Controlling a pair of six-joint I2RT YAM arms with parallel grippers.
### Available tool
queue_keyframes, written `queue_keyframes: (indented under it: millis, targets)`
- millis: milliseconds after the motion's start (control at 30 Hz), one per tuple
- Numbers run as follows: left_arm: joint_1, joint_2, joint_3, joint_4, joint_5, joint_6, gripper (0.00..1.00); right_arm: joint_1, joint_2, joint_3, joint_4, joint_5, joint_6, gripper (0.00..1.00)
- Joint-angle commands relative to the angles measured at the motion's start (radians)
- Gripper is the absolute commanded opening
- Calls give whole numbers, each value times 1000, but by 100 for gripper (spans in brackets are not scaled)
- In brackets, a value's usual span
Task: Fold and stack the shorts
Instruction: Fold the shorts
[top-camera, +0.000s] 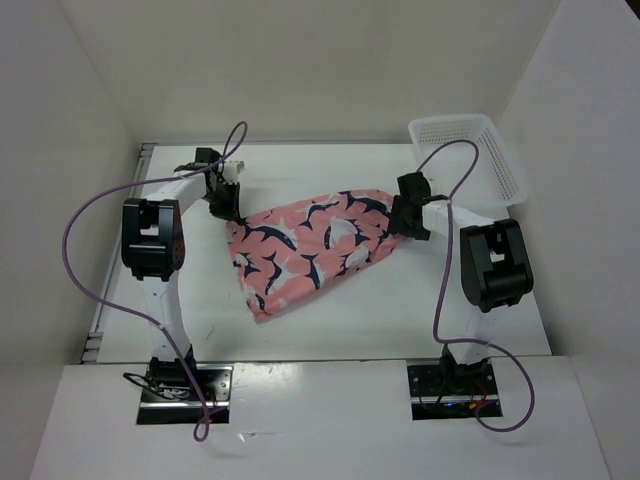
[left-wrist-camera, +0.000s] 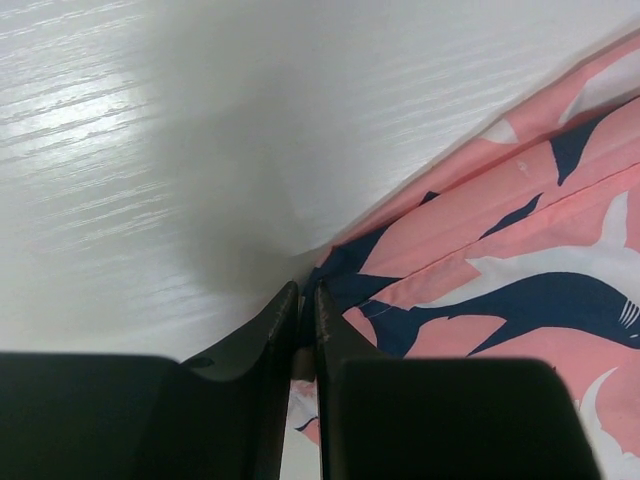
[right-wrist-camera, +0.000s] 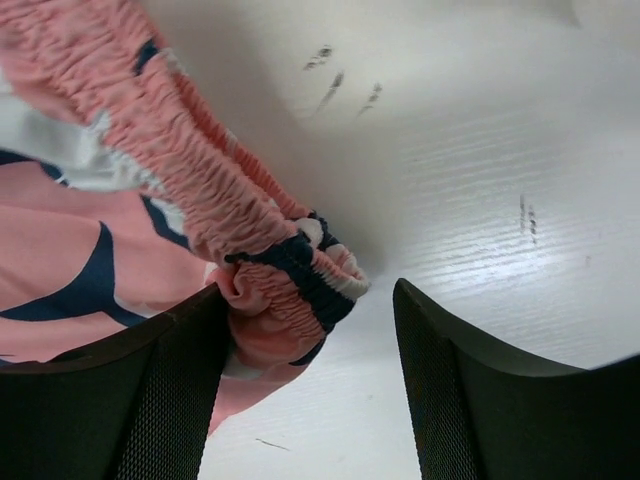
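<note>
- Top external view: the shorts (top-camera: 305, 245) are spread across the middle of the desk (top-camera: 400, 310) in a rough triangle. One point is toward the left edge, one is toward the right edge, and the third trails toward the near edge.
- The fabric is salmon pink, printed all over with navy and white sharks.
- The left gripper (top-camera: 226, 205) sits at the shorts' left point, and the right gripper (top-camera: 408, 222) sits at their right point.
- A white mesh basket (top-camera: 500, 165) stands in the far right corner of the desk, well apart from the shorts.
- Left wrist view: the left gripper (left-wrist-camera: 305, 300) is pinched almost closed, with only a sliver between its fingers (left-wrist-camera: 265, 340).
- A navy-edged corner of the shorts (left-wrist-camera: 500, 260) runs right into that sliver, and a bit of cloth shows between the fingers lower down. It has the corner clamped.
- The pale desk (left-wrist-camera: 150, 150) fills the rest of that view, with a soft shadow along the fabric's edge.
- Right wrist view: the right gripper (right-wrist-camera: 308, 288) stands wide open and grips nothing.
- The gathered elastic waistband (right-wrist-camera: 200, 180) of the shorts (right-wrist-camera: 60, 260) bunches up against one finger (right-wrist-camera: 170, 390). Its navy-trimmed end pokes into the gap.
- The other finger (right-wrist-camera: 470, 400) is clear of the cloth, with bare desk (right-wrist-camera: 480, 180) showing between them.
- A few dark scuff marks (right-wrist-camera: 340, 85) show on the desk beyond the waistband.
</note>
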Motion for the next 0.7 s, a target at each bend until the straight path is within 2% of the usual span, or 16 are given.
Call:
queue_keyframes:
  millis: [0,167,267,300,367,400,467,567,667]
  targets:
    - [17,-3,-12,-23,-16,6,19,44,8,5,78,42,-48,69]
    - [17,-12,-30,-23,6,6,21,111,57,5,141,31,-87,65]
    - [17,-12,-39,-23,15,6,21,120,76,25,141,16,-97,57]
    - [17,-12,-40,-23,24,6,21,120,76,25,141,5,-97,42]
    - [26,-12,-49,-23,24,6,21,120,76,25,141,5,-107,26]
    - [26,-12,-49,-23,24,6,21,120,76,25,141,5,-107,12]
    - [26,-12,-49,-32,24,6,21,120,76,25,152,15,-125,2]
    - [47,-21,-24,-32,24,6,21,120,36,25,179,57,-195,0]
    - [67,-41,8,-42,15,6,26,120,-9,25,222,98,-320,0]
